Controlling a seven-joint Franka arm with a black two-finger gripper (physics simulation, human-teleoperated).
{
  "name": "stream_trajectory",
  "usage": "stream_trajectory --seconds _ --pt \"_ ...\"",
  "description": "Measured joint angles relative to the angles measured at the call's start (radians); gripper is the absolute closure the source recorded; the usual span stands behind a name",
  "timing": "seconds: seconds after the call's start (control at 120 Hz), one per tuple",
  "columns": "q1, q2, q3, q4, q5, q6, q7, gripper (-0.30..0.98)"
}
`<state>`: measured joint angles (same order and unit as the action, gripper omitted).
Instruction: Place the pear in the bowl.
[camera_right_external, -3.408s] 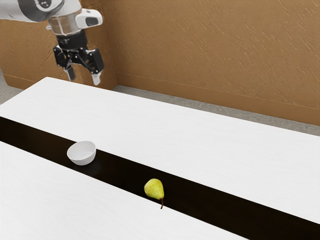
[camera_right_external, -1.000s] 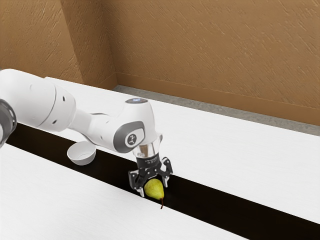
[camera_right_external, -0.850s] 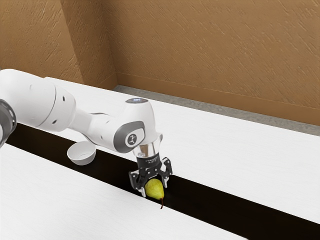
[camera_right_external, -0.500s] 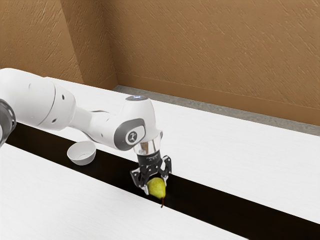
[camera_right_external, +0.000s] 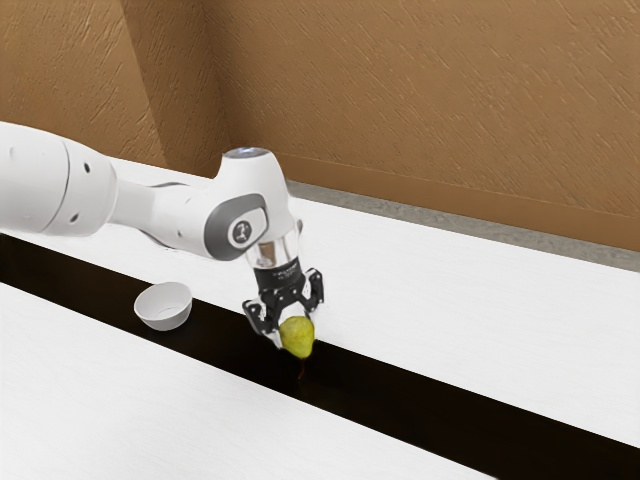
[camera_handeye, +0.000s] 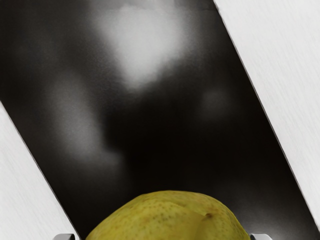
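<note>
In the exterior view my gripper (camera_right_external: 295, 332) is shut on the yellow-green pear (camera_right_external: 298, 339), a finger on either side of its upper part. The pear hangs above the dark strip with its thin stem pointing down. The white bowl (camera_right_external: 163, 307) stands upright on the dark strip, toward the exterior view's left of the gripper, with nothing seen inside it. In the wrist view the pear (camera_handeye: 170, 220) is large at the lower edge, and a fingertip edge shows on each side of it.
A glossy dark strip (camera_right_external: 420, 408) runs lengthwise between white areas of the table (camera_right_external: 480, 310). The brown wall (camera_right_external: 430, 100) rises behind the table's far side. The white arm reaches in from the exterior view's left, passing above the table beyond the bowl.
The gripper came down to the pear and its fingers closed on it. Since then hand and pear have risen together and shifted toward the exterior view's left. The bowl has stayed still.
</note>
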<state>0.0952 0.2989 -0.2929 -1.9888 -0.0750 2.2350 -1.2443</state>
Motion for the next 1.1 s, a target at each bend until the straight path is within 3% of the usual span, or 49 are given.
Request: stream_trajectory --seconds 0.6,0.867,1.1 --pt "0.338 0.025 0.001 0.264 0.173 -0.266 -0.006 0.42" --pt "0.408 -0.118 -0.004 0.074 0.202 -0.312 -0.008 0.46" --pt "0.407 -0.092 -0.004 0.042 0.205 -0.307 -0.01 0.48"
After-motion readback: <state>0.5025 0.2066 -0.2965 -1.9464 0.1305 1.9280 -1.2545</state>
